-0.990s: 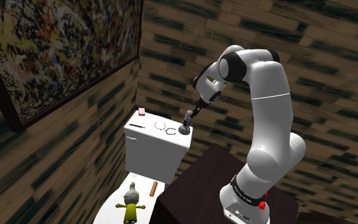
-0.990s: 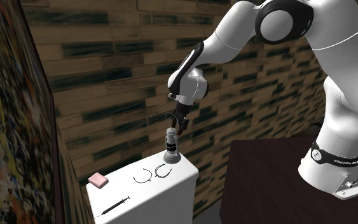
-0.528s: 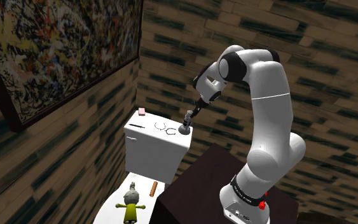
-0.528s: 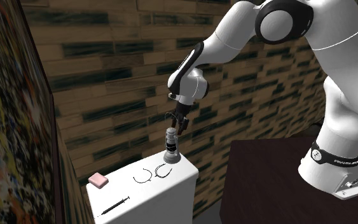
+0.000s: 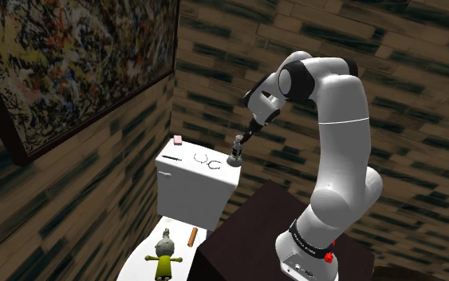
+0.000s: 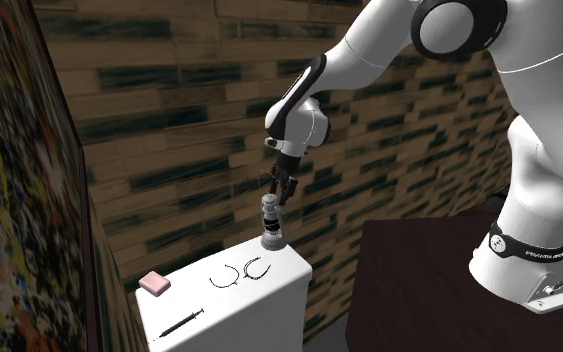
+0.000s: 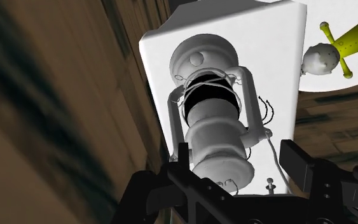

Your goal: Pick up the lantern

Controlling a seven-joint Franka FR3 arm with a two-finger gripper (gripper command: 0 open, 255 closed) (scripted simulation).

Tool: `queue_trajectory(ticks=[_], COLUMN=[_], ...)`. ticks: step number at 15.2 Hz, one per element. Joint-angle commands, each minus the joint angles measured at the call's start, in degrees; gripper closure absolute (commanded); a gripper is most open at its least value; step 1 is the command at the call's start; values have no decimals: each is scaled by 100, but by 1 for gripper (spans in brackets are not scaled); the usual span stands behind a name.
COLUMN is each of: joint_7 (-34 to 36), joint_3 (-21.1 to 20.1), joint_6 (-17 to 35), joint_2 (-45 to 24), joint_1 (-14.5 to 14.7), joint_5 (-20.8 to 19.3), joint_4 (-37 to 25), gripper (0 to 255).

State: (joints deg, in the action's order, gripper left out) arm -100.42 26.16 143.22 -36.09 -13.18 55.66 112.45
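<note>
- Gripper [image 6: 277,194] is seen pointing down at the end of the white arm [image 6: 369,60], directly at 12 o'clock of the lantern [image 6: 270,222].
- In the wrist view the fingers [image 7: 296,164] are held moderately apart, one on each side of the lantern's [image 7: 212,127] top cap. Grip is recorded as clamped on the lantern.
- One finger is seen against the lantern's side bar. The other is just beside the thin wire handle.
- The lantern is drawn plain grey, upright, with a dark band around its middle.
- The lantern [image 5: 235,152] is placed at the far corner of the white toilet tank [image 5: 191,191]. Contact between its base and the lid cannot be told.
- A pair of glasses [image 6: 241,271] is noted on the lid, at 8 o'clock of the lantern in the second exterior view.
- A pink block [image 6: 153,283] lies well apart, near the lid's opposite end.
- A yellow-green doll [image 5: 165,257] lies below the tank, at 7 o'clock in the shoulder view.
</note>
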Motion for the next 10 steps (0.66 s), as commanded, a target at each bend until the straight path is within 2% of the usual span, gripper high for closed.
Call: queue_trajectory(ticks=[1,8,10], joint_7=[103,454,462], joint_3=[89,359,365], joint_6=[-68,-300,-305], joint_2=[149,575,584], joint_1=[64,265,269], joint_5=[-126,-539,-548], joint_4=[56,167,169], gripper=[255,255,255])
